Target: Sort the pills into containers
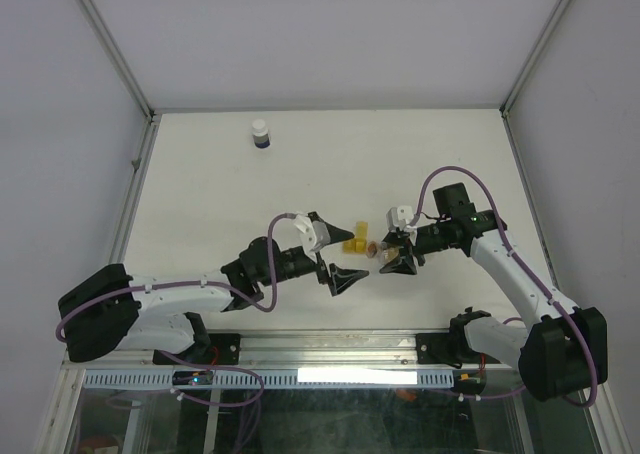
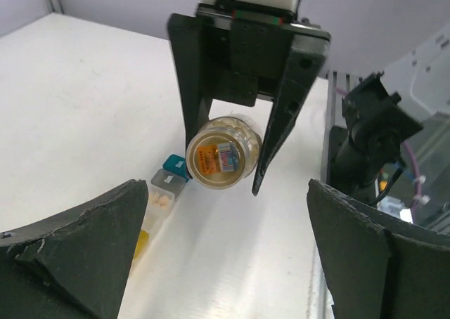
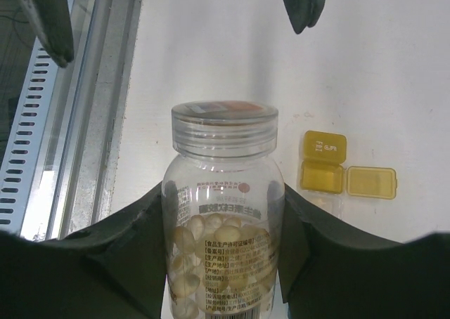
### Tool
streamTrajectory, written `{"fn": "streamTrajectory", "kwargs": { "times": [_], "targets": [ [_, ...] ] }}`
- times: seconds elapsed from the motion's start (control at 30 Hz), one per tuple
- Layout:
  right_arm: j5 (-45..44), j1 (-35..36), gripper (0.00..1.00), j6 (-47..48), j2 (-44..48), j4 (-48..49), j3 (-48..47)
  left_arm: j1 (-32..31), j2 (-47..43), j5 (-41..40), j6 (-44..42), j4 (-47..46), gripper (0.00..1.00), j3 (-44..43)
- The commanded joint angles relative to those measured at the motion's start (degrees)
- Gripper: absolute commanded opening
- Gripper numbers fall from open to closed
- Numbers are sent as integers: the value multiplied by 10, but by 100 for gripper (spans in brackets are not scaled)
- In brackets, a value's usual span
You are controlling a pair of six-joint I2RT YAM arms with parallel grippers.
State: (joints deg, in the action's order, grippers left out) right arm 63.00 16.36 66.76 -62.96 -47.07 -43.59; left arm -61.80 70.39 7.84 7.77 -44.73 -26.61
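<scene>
Now the right claw [image 1: 388, 252] is gripping the pill bottle [image 3: 223, 213] sideways, pointing its cap [image 3: 225, 126] straight at the empty, wide-open left claw [image 3: 176, 38].

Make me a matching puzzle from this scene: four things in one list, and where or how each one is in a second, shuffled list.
Things:
1. pill bottle
2. left gripper
3. white bottle
4. yellow container

States:
A. jaws wide open, holding nothing
B. standing alone at the far end of the table
C. lid flipped open
D. held in the right gripper

Pairs: 1-D, 2-A, 3-B, 4-C
</scene>
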Motion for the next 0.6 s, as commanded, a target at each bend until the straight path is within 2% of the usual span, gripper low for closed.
{"fn": "streamTrajectory", "kwargs": {
  "times": [0.0, 0.07, 0.17, 0.37, 0.57],
  "targets": [
    [26, 2, 0, 12, 6, 2, -12, 3, 18, 74, -194, -35, 99, -14],
    [26, 2, 0, 13, 6, 1, -12, 6, 38, 73, -227, -9, 99, -43],
    [27, 2, 0, 15, 3, 1, -11, 15, 63, 77, -233, -17, 98, -59],
    [27, 3, 0, 18, 0, 0, -12, 30, 100, 82, -196, -20, 75, -91],
    [26, 4, 0, 18, 0, -1, -11, 34, 111, 107, -168, -35, 70, -101]
  ]
}}
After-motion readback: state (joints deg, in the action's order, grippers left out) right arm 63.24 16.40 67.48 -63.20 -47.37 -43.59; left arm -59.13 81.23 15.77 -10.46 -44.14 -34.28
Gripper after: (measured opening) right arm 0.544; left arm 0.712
